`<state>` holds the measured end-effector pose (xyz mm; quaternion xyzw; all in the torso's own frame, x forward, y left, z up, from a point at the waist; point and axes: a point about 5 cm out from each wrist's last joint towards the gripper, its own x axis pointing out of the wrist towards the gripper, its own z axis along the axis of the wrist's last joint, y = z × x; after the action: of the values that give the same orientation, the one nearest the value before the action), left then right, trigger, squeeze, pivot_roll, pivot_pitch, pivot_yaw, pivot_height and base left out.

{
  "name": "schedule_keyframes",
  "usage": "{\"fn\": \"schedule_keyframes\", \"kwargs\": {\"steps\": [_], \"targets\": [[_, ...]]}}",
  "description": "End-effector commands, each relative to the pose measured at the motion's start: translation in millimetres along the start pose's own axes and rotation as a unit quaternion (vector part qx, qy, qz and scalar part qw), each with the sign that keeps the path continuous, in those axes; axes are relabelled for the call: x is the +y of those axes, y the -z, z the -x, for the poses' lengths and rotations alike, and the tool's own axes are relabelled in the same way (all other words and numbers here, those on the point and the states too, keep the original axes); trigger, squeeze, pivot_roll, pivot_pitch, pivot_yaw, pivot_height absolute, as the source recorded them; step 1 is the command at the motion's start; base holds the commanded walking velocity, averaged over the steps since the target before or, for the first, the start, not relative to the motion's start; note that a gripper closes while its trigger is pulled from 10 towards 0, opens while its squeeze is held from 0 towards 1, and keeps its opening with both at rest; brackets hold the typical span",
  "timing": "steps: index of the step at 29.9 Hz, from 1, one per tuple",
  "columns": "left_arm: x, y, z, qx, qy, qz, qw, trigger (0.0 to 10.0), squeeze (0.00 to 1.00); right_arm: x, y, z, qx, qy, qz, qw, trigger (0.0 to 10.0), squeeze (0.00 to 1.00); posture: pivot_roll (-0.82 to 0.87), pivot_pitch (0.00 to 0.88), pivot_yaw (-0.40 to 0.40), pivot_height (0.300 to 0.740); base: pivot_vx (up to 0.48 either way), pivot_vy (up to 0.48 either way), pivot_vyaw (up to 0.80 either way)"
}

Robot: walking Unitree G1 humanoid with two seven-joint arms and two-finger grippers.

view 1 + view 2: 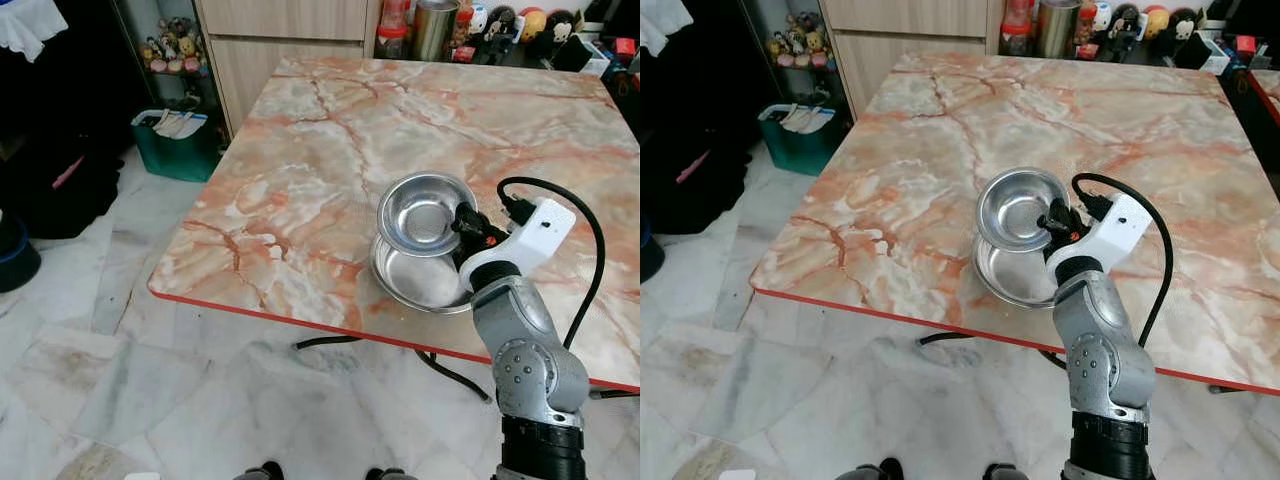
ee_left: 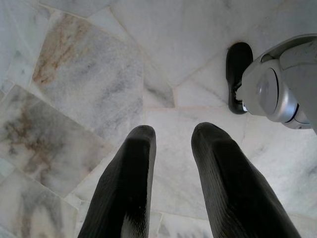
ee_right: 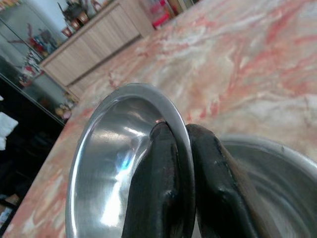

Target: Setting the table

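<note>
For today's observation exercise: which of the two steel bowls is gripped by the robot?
The upper bowl, tilted, its rim pinched by the right gripper; the lower bowl rests flat on the table.

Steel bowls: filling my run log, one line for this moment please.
right end effector: shut on upper round steel bowl rim | bowl: tilted above second steel bowl | left end effector: open, idle
</note>
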<state>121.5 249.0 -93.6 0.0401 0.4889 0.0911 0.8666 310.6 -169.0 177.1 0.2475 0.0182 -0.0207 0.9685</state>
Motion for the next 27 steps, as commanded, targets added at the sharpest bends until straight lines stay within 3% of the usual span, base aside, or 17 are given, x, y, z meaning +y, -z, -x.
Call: {"fn": "schedule_keyframes", "kwargs": {"steps": [1,27], "targets": [[3.8,9,2.3,0.015,-0.002,-0.009,1.000,10.0,0.00,1.4,-1,5.0,0.001,0.002,-0.006,1.000,10.0,0.00,-0.03,0.171,0.020,0.740,0.000,0.000,0.00],[4.1,7,1.7,0.013,-0.001,-0.007,1.000,10.0,0.00,-11.4,9,28.9,0.036,0.042,-0.027,0.998,10.0,0.00,-0.03,0.192,0.020,0.740,0.000,0.000,0.00]]}}
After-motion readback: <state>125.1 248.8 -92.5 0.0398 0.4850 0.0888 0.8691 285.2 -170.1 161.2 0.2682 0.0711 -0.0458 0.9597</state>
